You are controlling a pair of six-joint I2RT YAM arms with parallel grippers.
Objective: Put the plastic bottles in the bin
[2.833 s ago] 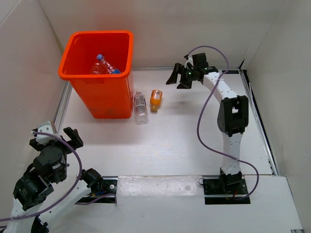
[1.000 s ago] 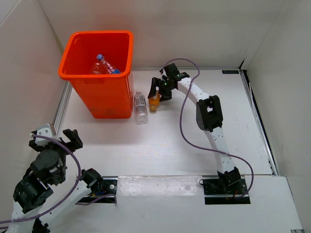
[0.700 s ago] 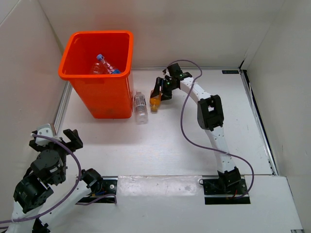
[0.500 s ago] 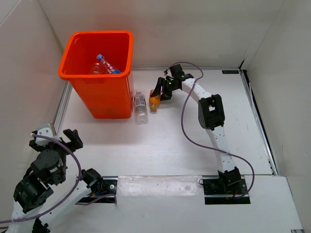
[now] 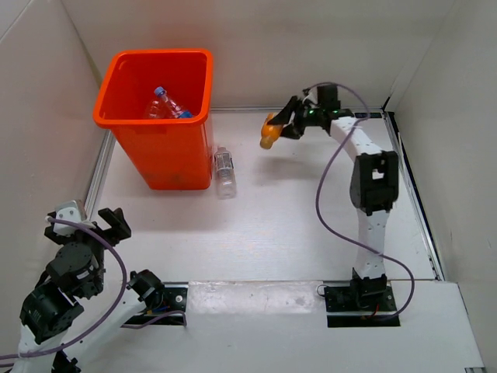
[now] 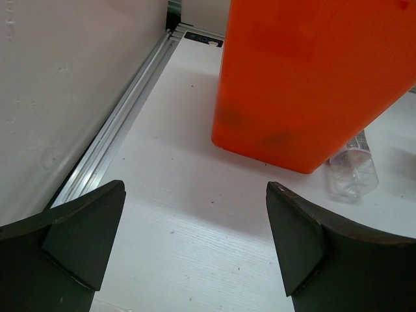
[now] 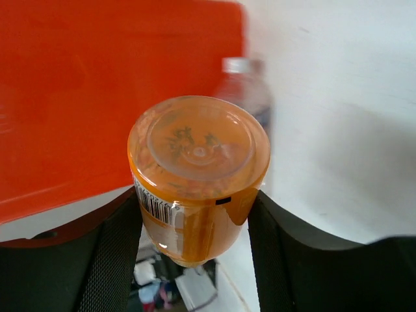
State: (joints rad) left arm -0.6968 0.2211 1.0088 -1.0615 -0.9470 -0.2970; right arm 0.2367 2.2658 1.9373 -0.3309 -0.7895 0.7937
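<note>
Though unseen overhead, a barcode (image 7: 155, 203) marks the gripped orange bottle (image 7: 198, 153).

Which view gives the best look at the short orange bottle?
Right wrist: the orange bottle fills the frame, base toward the camera, clamped in the right gripper. Top external shows it small and lifted; left wrist misses it.

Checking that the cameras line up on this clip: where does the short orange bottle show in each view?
Top external: the orange bottle is right of the bin, held by the right gripper.
Left wrist: not in view.
Right wrist: the orange bottle is at centre, base toward the camera, between the fingers.
Shared landmark: the bin, seen in all three views.
</note>
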